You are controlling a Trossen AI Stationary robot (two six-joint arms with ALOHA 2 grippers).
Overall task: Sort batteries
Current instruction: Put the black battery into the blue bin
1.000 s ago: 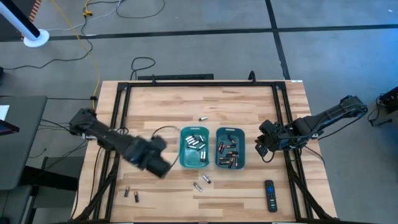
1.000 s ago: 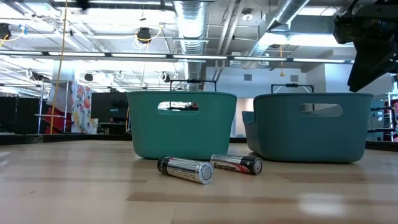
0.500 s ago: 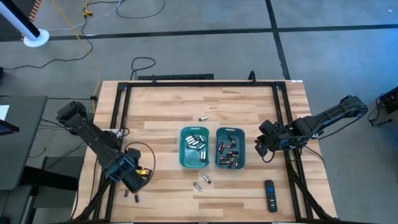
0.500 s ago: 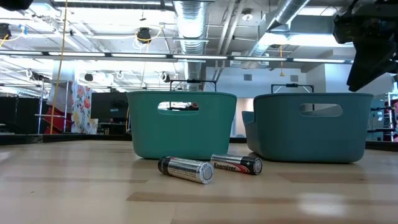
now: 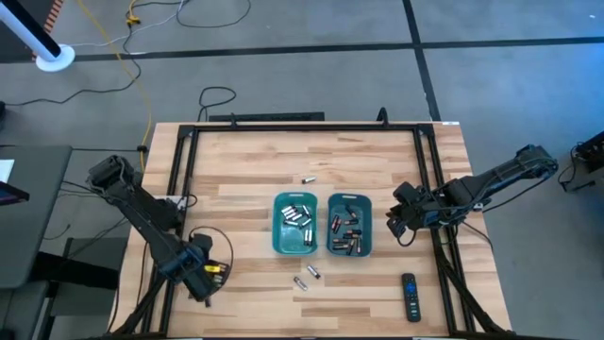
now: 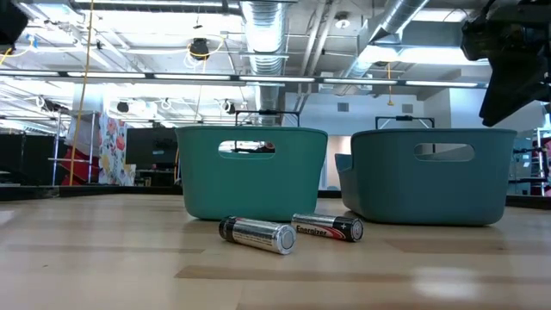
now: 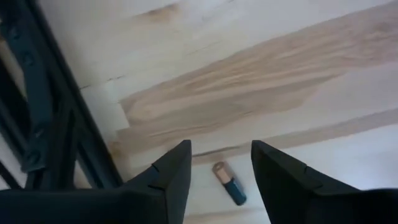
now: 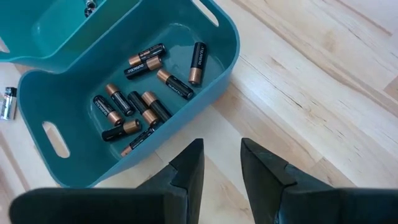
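Note:
Two teal bins stand mid-table: the left bin point(image 5: 294, 224) holds silvery batteries, the right bin point(image 5: 349, 225) holds dark batteries with copper ends point(image 8: 149, 93). Loose batteries lie on the wood: one beyond the bins point(image 5: 308, 179) and two in front of them point(image 5: 307, 277), also seen in the low view point(image 6: 256, 234). My left gripper point(image 5: 206, 280) hangs open near the table's near left corner, pointing down over a dark copper-ended battery point(image 7: 229, 183) that lies between its fingertips point(image 7: 221, 149), untouched. My right gripper point(image 5: 398, 222) waits open, right of the right bin point(image 8: 221, 146).
A black remote control point(image 5: 410, 297) lies near the front right. A black metal frame point(image 5: 179, 189) runs around the table, and its left rail point(image 7: 56, 124) passes close to my left gripper. Bare wood lies behind the bins.
My left gripper has swung from beside the left bin toward the table's near left corner, come down and rolled about its own axis. It now hangs over the battery there. The right arm and the batteries have kept still.

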